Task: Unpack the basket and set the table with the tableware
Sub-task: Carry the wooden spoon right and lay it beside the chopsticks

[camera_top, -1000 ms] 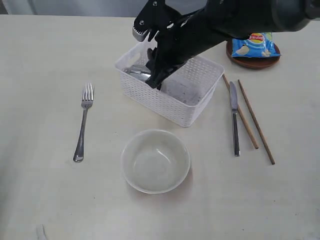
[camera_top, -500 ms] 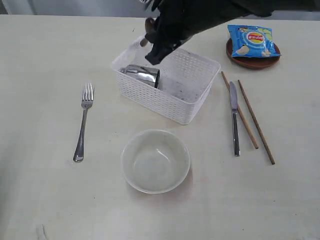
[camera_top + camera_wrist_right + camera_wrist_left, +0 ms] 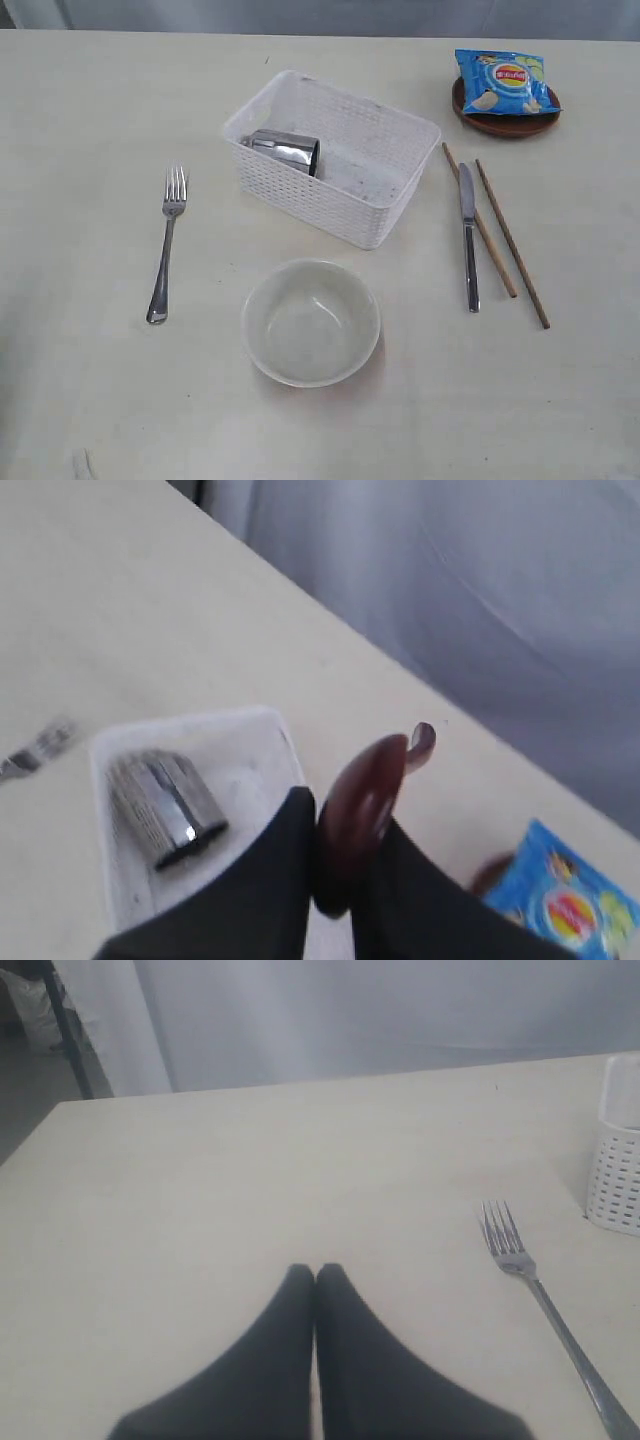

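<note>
Cream table (image 3: 90, 400), grey curtain (image 3: 400, 1010) behind; right hand (image 3: 345, 815) pinches spoon (image 3: 365, 785), left hand (image 3: 316, 1272) closed.

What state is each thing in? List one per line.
basket: upright, holding only cup
cup: on its side
bowl: upright, empty
fork: flat on table
knife: flat on table
chopsticks: flat on table
plate: under chip bag
spoon: gripped by right gripper
left gripper: shut, empty

High exterior, two wrist views, shared basket (image 3: 310, 200)
</note>
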`<action>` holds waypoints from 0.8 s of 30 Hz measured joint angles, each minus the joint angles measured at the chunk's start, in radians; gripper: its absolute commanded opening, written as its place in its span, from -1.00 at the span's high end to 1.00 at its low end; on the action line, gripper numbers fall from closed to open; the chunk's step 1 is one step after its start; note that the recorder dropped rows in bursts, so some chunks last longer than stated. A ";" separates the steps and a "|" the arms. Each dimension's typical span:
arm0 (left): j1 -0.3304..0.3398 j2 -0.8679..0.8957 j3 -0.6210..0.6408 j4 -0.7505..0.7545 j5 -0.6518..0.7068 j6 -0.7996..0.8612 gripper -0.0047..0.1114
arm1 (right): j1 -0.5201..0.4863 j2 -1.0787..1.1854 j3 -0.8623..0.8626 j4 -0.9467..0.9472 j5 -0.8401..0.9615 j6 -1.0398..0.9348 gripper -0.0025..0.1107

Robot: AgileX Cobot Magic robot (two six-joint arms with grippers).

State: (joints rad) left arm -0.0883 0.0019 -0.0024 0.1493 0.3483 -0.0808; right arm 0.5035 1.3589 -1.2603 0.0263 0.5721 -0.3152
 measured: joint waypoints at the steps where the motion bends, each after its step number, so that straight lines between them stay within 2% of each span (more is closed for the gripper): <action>1: 0.000 0.000 0.000 0.000 0.000 0.000 0.92 | -0.023 -0.009 -0.004 -0.038 0.059 0.050 0.96; 6: 0.000 0.000 0.000 0.000 0.000 0.000 0.92 | -0.143 -0.027 -0.040 -0.076 0.294 0.168 0.96; 13: 0.000 0.000 0.000 0.000 0.000 0.000 0.92 | -0.271 -0.013 -0.108 0.023 0.600 0.264 0.96; 19: 0.000 0.000 0.000 0.000 0.000 0.000 0.92 | -0.298 0.058 -0.094 0.168 0.646 0.246 0.96; 24: 0.000 0.000 0.000 0.000 0.000 0.000 0.92 | -0.298 0.157 -0.092 0.184 0.651 0.241 0.96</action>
State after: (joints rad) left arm -0.0883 0.0019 -0.0024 0.1493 0.3483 -0.0808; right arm 0.2056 1.5155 -1.3519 0.2105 1.2226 -0.0742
